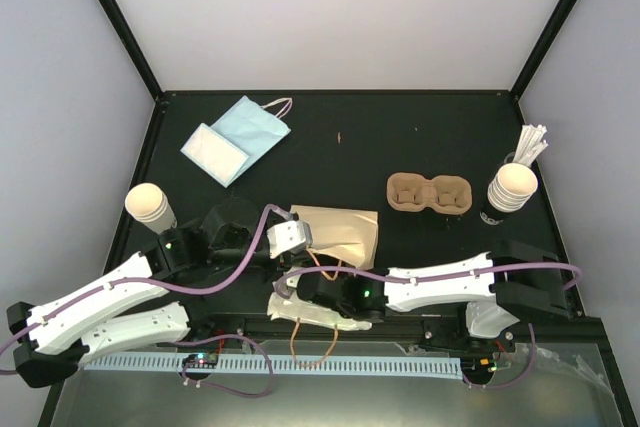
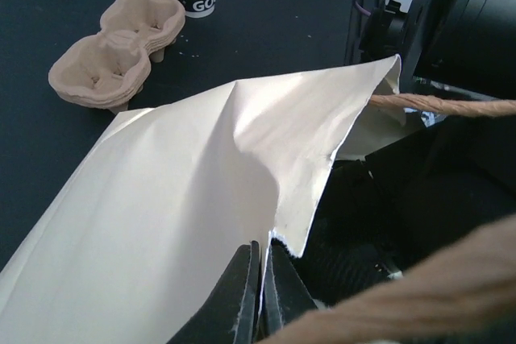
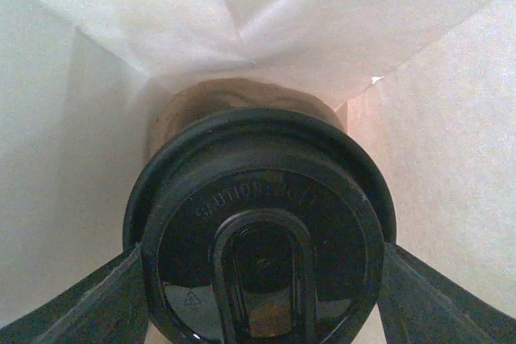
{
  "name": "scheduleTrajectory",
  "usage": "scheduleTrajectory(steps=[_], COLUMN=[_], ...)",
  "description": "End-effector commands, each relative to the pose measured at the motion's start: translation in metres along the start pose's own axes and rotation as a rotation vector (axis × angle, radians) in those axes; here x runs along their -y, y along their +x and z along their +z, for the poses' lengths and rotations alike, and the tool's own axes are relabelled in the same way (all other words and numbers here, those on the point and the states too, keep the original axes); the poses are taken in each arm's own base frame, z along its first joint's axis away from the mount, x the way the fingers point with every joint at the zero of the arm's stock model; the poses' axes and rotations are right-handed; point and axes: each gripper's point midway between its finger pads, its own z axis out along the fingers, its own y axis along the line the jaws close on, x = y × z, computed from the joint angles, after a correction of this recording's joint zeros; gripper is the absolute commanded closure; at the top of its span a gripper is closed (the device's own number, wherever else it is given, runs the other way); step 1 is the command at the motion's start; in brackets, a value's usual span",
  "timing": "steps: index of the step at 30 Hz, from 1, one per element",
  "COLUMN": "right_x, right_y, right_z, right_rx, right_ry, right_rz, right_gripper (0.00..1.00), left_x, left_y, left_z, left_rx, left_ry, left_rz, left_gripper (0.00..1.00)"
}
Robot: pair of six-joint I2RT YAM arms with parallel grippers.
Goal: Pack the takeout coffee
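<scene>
The takeout coffee (image 3: 258, 223) is a brown paper cup with a black lid. It sits between my right gripper's (image 3: 262, 288) fingers (image 3: 89, 300), deep inside a pale paper bag (image 3: 403, 159). In the top view the right gripper (image 1: 315, 292) reaches into the bag's (image 1: 340, 232) mouth, and the cup is hidden there. My left gripper (image 2: 262, 247) is shut on the bag's (image 2: 185, 199) torn upper edge and holds the mouth up. It shows in the top view (image 1: 285, 239) at the bag's left side.
A brown pulp two-cup carrier (image 1: 430, 193) lies right of the bag. A stack of cups with white sticks (image 1: 512, 187) stands at the far right. A stack of cream cups (image 1: 150, 205) stands at the left. A blue face mask and a white packet (image 1: 235, 137) lie at the back left. A twine handle (image 2: 451, 105) hangs by the bag's mouth.
</scene>
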Motion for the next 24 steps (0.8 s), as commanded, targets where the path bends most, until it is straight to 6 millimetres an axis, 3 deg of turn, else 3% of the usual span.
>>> scheduleTrajectory(steps=[1,13,24], right_x=[0.008,0.011,0.014], right_y=[0.008,0.014,0.012], right_z=[0.006,0.016,0.015], right_rx=[-0.083,-0.135,-0.151], right_ry=[0.050,0.100,0.022], right_rz=[-0.048,-0.125,-0.107], right_gripper=[0.47,0.47,0.47], left_x=[0.017,0.012,0.011], left_y=[-0.011,-0.020,-0.036], left_z=[-0.001,0.002,-0.007], left_rx=[0.041,0.054,0.081], left_ry=[0.081,0.064,0.056], left_rz=[-0.020,-0.106,-0.163], left_gripper=[0.98,0.98,0.98])
